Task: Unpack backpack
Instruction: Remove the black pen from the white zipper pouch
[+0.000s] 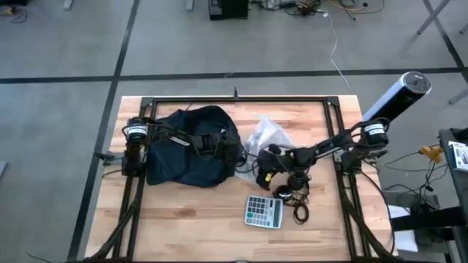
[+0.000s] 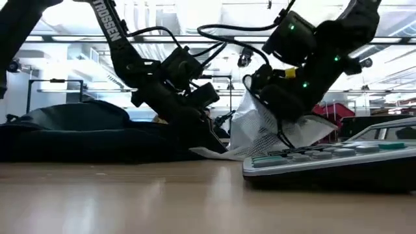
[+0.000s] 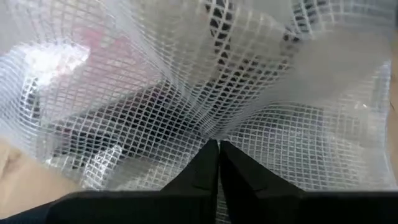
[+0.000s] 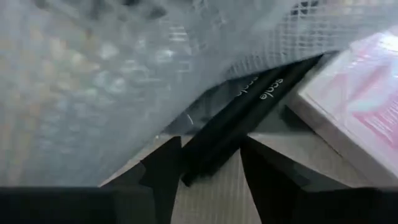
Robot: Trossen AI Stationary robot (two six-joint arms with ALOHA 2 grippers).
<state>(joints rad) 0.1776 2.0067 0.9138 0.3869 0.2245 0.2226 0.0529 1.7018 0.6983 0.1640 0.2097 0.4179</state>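
Observation:
The dark navy backpack (image 1: pixel 191 148) lies slumped on the table's left half. To its right lies a clear mesh-patterned pouch (image 1: pixel 269 134). My left gripper (image 3: pixel 217 155) reaches across the backpack and is shut on the pouch. My right gripper (image 4: pixel 208 149) comes from the right and stands open at the pouch's mouth. Its fingers flank the near ends of two black sticks (image 4: pixel 249 112) lying inside. I cannot tell whether the fingers touch them. A pink-and-white box (image 4: pixel 354 99) lies beside the sticks. My left gripper pinches the pouch's mesh film (image 3: pixel 214 134) between its two fingers, and the film puckers into creases running to the fingertips. In the low view the fingers slant down from the table's left to the pouch's low edge (image 2: pixel 218 151), close to the tabletop. The rest of the pouch (image 2: pixel 260 130) stands up beyond them.
A grey calculator (image 1: pixel 263 212) lies near the front edge. Black headphones with cables (image 1: pixel 296 196) lie just right of it, under my right arm. Bare wood (image 1: pixel 183 219) shows at the front left.

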